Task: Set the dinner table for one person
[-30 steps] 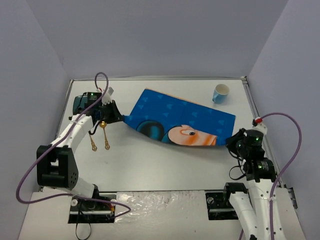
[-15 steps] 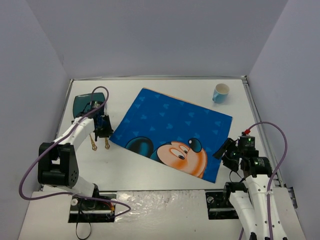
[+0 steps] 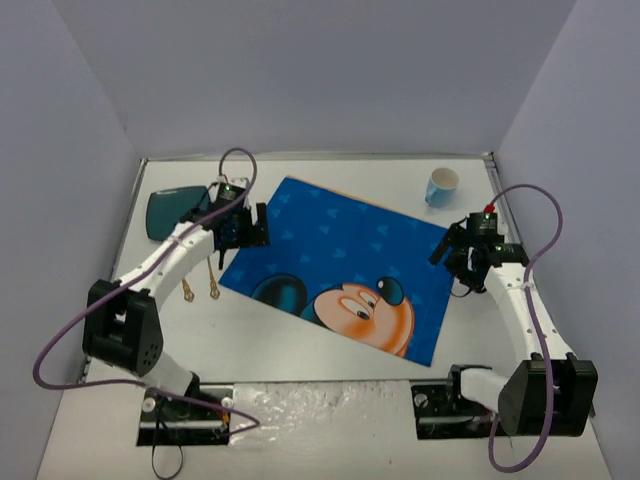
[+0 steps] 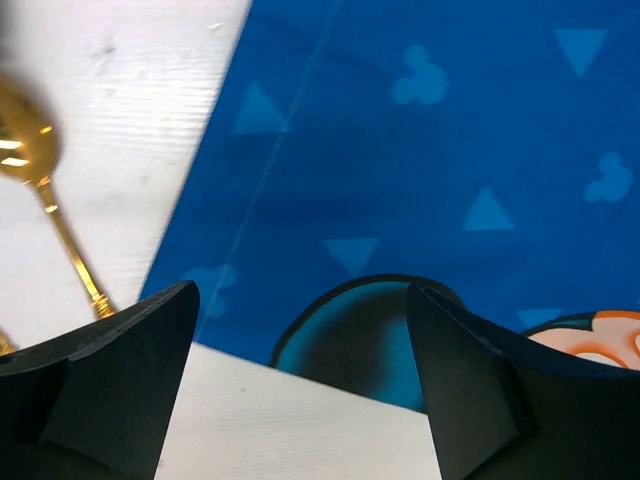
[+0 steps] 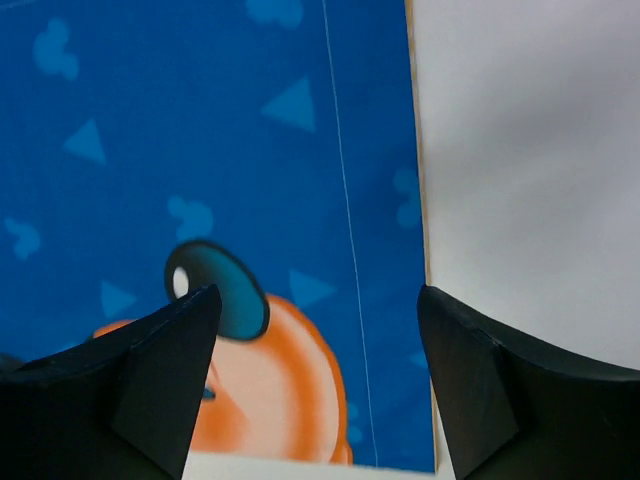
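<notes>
The dinner table [image 3: 300, 345] is a wide white tabletop. A blue Mickey Mouse placemat [image 3: 345, 262] lies flat on its middle, turned at a slant. My left gripper [image 3: 246, 228] hovers over the mat's left edge, open and holding nothing. In the left wrist view the left gripper [image 4: 300, 345] frames the placemat [image 4: 420, 150] and bare table [image 4: 300, 425]. My right gripper [image 3: 455, 256] hangs over the mat's right edge, also open and empty. The right wrist view has the right gripper [image 5: 318, 345] over the placemat [image 5: 200, 150] where it meets the table [image 5: 530, 150].
A dark teal plate [image 3: 170, 208] sits at the far left. Two gold pieces of cutlery [image 3: 188, 286] lie beside the mat's left edge; a gold spoon [image 4: 40, 170] shows in the left wrist view. A blue-and-white cup [image 3: 441, 185] stands at the back right.
</notes>
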